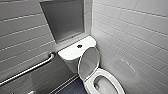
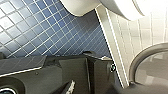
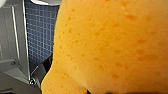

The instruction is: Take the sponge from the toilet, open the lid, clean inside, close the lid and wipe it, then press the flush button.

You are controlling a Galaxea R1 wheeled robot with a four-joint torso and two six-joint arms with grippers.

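- Access explains the white smooth oval lid [image 1: 88, 62]: it stands raised against the tank of the white glossy ceramic toilet [image 1: 110, 75], baring the bowl for cleaning.
- Centred in the tank top sits the small round dark flush button [image 1: 79, 46].
- Held clear of the blue mosaic floor [image 3: 41, 32], the small bright orange sponge [image 3: 112, 45] is clamped in the right gripper [image 3: 105, 93], I judge; the sponge hides how wide that grip is.

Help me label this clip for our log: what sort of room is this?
A bathroom, probably an accessible toilet stall: a white toilet with its lid raised, a metal grab bar on the tiled wall, and a blue mosaic floor.
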